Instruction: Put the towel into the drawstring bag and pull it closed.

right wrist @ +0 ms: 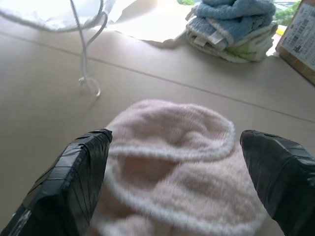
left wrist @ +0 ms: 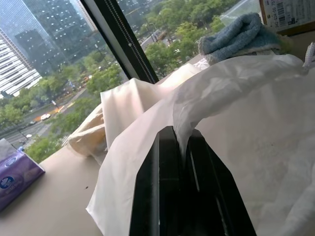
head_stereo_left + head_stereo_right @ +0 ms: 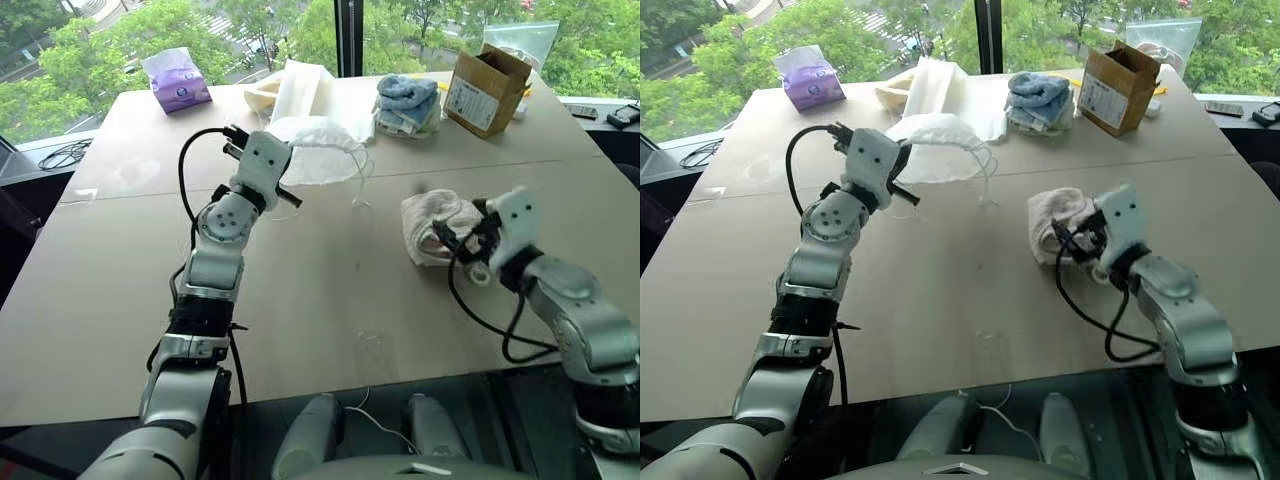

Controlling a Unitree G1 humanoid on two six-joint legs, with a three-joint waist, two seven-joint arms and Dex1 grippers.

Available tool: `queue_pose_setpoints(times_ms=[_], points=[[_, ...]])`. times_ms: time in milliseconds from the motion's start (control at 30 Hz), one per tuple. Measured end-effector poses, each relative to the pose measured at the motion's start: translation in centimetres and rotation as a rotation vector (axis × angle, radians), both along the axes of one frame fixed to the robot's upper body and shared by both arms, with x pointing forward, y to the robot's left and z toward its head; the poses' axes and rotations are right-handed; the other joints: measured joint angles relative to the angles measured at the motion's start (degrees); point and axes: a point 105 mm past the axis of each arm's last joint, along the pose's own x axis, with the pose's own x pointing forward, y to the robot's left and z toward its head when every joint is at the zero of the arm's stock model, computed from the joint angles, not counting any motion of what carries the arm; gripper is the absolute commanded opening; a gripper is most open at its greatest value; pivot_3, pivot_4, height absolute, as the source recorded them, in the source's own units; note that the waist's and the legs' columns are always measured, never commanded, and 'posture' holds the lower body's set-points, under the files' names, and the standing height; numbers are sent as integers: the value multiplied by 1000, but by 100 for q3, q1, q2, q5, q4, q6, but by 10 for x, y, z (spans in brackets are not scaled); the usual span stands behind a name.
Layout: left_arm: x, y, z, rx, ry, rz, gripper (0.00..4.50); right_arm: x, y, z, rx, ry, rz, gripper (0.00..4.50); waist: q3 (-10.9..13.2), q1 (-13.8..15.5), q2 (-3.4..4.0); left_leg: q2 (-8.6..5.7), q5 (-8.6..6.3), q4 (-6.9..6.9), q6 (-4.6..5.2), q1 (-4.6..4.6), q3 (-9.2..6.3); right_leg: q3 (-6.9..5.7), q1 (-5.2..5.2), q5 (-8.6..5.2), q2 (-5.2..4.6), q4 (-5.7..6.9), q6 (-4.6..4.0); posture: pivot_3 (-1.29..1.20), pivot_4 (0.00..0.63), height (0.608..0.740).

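Our right gripper [image 1: 182, 182] spreads its jaws astride the towel [image 1: 182, 162] for pickup, while our left gripper [image 2: 183, 147] pinches the drawstring bag [image 2: 246, 123] aloft.

Towel [image 1: 172, 147]: nubby pale pink terry cloth. Drawstring bag [image 2: 236, 113]: thin, smooth, semi-translucent white fabric; white cord. Table [image 3: 300, 300]: matt tan surface. Box [image 3: 485, 88]: brown cardboard.
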Motion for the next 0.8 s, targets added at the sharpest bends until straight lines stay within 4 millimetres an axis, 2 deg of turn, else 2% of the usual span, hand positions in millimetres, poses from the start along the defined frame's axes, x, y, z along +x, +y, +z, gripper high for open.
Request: queue_pose_setpoints(times_ms=[100,167,233,333,400,567,800], points=[[2,6,5,-16,1,18,32,13,3,-2,38,60,-51,4500,0,0,0,-1,0,-1,0,-11,1,2,-15,0,-2,5,0,0,150,740],[2,7,5,-13,4,23,32,25,9,-5,91,130,-84,4500,-1,-24,0,-6,2,13,-2,-57,8,11,-68,1,-7,33,-1,0,150,740],[3,7,3,-13,11,24,32,28,12,-15,100,205,-110,4500,-1,-49,0,-6,2,18,-3,-74,4,8,-84,1,-8,38,-2,0,150,740],[3,9,3,-10,11,31,32,25,7,-38,103,335,-165,4500,-1,-59,0,-10,3,17,-3,-76,4,6,-85,1,-13,38,-2,0,150,740],[3,12,1,-3,18,39,32,20,6,-45,117,387,-177,4500,-2,-91,1,-11,3,18,-3,-76,5,7,-85,1,-13,38,-1,0,150,740],[1,15,-7,3,38,47,32,6,3,-49,74,439,-187,4500,-8,-123,-1,-9,4,19,-4,-74,3,6,-85,1,-11,43,-2,0,150,740],[1,17,-6,7,36,50,32,-5,-3,-57,16,505,-200,4500,-20,-113,-15,-11,4,21,-4,-74,2,5,-82,1,-12,43,-1,0,150,740]])
